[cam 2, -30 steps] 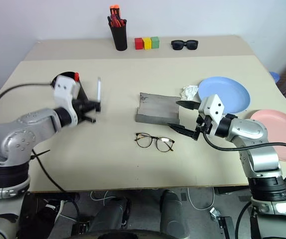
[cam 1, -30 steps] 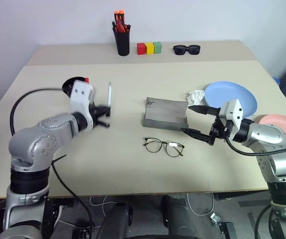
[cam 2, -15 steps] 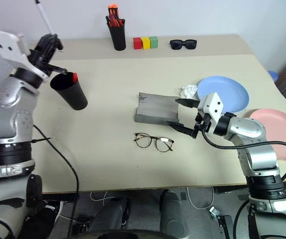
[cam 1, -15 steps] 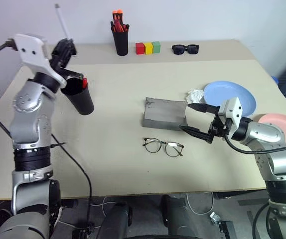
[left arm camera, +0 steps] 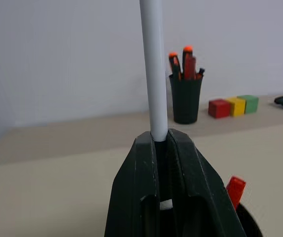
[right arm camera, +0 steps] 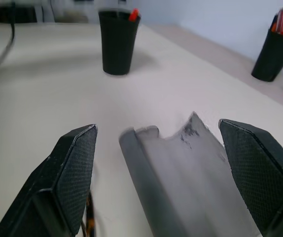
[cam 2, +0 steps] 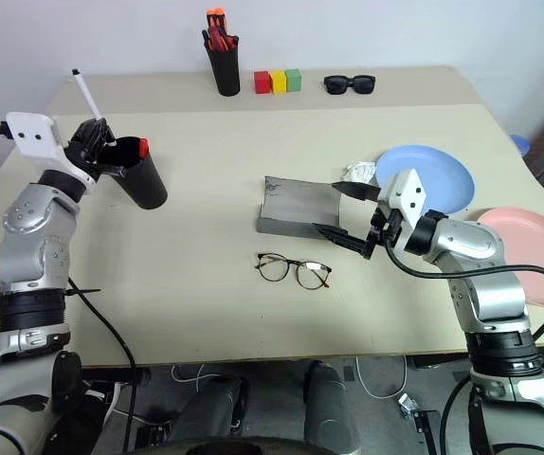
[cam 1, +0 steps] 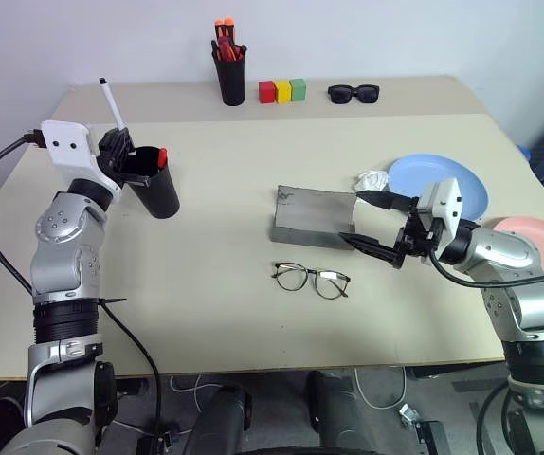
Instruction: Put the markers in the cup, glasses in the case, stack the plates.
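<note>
Item: white marker [cam 1: 111, 102], pinched upright in my left end effector [cam 1: 117, 142] above the black cup [cam 1: 152, 183]. Red-capped marker [cam 1: 161, 157] stood inside. My right end effector [cam 1: 369, 224], spread, hovered beside grey case [cam 1: 315, 215]; glasses [cam 1: 311, 279] lay on desk [cam 1: 215, 284].

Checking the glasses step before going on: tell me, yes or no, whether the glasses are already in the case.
No, the glasses lie on the table in front of the open case, outside it.

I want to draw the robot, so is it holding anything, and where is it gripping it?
The left gripper is shut on the white marker, pinching its lower end so it sticks up beside the cup. The right gripper is open and holds nothing.
</note>
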Controlling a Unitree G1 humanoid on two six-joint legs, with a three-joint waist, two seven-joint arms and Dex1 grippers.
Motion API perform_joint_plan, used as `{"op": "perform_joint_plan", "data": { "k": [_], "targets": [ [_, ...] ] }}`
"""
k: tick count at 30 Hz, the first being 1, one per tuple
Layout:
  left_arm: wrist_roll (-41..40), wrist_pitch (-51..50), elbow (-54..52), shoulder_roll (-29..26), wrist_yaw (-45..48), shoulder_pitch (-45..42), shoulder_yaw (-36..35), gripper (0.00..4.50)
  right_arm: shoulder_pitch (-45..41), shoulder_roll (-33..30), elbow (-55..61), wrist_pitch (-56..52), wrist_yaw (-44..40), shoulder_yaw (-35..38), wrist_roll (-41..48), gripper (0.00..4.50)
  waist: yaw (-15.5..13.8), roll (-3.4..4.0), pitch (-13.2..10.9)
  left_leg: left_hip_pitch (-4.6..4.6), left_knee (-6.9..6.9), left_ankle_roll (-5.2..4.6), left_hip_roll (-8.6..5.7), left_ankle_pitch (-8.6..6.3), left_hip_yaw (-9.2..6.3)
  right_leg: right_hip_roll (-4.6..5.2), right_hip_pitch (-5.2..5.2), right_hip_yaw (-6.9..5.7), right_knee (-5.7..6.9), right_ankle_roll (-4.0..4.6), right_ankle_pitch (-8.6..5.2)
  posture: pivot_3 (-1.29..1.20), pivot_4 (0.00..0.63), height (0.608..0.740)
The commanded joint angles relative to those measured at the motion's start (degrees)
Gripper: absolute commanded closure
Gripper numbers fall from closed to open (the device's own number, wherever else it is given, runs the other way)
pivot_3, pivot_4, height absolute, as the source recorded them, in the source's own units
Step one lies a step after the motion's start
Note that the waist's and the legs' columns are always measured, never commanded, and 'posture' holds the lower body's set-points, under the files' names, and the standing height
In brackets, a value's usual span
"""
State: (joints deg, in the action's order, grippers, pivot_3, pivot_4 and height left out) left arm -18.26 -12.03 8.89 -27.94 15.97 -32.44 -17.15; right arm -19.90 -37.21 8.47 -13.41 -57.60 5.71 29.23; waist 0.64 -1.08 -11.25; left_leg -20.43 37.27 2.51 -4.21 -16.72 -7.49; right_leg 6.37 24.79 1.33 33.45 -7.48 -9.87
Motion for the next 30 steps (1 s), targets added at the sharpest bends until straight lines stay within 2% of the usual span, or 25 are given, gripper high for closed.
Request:
{"op": "perform_joint_plan", "data": {
  "k": [1,10,13,19,20,23,26,30],
  "targets": [
    [-1.15,0.18,-2.44,0.1,0.03,-0.05,-1.58,4.43,-1.12,-0.03,3.15,-0.6,0.42,2.21,2.65,0.46,-0.01,0.0,0.0,0.0,0.0,0.0,0.0,0.0,0.0,0.0,0.0,0.0,0.0,0.0,0.0,0.0,0.15,0.74],
    [-0.88,0.99,-3.09,0.91,0.22,2.35,-1.4,4.43,-0.54,-0.56,2.33,0.22,-0.14,1.77,1.29,0.46,-0.01,0.0,0.0,0.01,0.0,0.0,0.0,0.0,0.01,0.0,0.0,0.0,0.0,0.0,0.0,0.0,0.15,0.74],
    [-0.76,1.15,-2.93,0.93,0.29,2.51,-1.34,3.26,-0.59,-0.5,2.15,0.31,-0.27,1.79,1.16,0.46,-0.02,0.0,0.0,0.0,0.0,0.0,0.0,0.0,0.01,0.0,0.0,0.0,0.0,0.0,0.0,0.0,0.15,0.74],
    [-1.16,1.51,-3.25,1.15,1.1,2.46,-1.3,0.18,-0.64,-0.5,1.9,0.59,-0.41,1.66,0.69,0.46,-0.01,0.0,0.0,0.01,0.0,0.0,0.0,0.0,0.01,0.0,0.0,0.0,0.0,0.0,0.0,0.0,0.15,0.74],
    [-1.24,1.63,-3.37,1.17,1.35,2.39,-1.24,0.05,-0.7,-0.44,1.8,0.68,-0.38,1.64,0.61,0.46,-0.01,0.0,0.0,0.01,0.0,0.0,0.0,0.0,0.01,0.0,0.0,0.0,0.0,0.0,0.0,0.0,0.15,0.74],
    [-2.8,2.23,-4.85,1.74,3.6,2.02,-0.73,0.05,-0.66,-0.31,1.87,0.69,-0.34,1.64,0.57,0.46,-0.02,0.0,0.0,0.0,0.0,0.0,0.0,0.0,0.01,0.0,0.0,0.0,0.0,0.0,0.0,0.0,0.15,0.74],
    [-8.05,0.9,-8.53,2.44,12.08,0.64,2.02,0.05,-0.72,-0.14,1.61,0.63,-0.19,1.9,0.77,0.46,-0.12,0.0,0.0,-0.01,0.01,0.0,0.0,0.0,0.01,0.0,0.0,0.0,0.0,0.01,0.0,0.0,0.15,0.74],
    [-9.84,-1.59,-8.56,0.88,20.27,-1.79,5.86,0.05,-0.25,-0.17,1.81,-0.13,-0.18,2.32,1.65,0.46,-0.11,0.0,0.0,-0.03,0.04,0.0,-0.01,0.0,0.01,0.0,-0.02,0.0,0.0,0.01,0.0,0.0,0.15,0.74]
  ]
}}
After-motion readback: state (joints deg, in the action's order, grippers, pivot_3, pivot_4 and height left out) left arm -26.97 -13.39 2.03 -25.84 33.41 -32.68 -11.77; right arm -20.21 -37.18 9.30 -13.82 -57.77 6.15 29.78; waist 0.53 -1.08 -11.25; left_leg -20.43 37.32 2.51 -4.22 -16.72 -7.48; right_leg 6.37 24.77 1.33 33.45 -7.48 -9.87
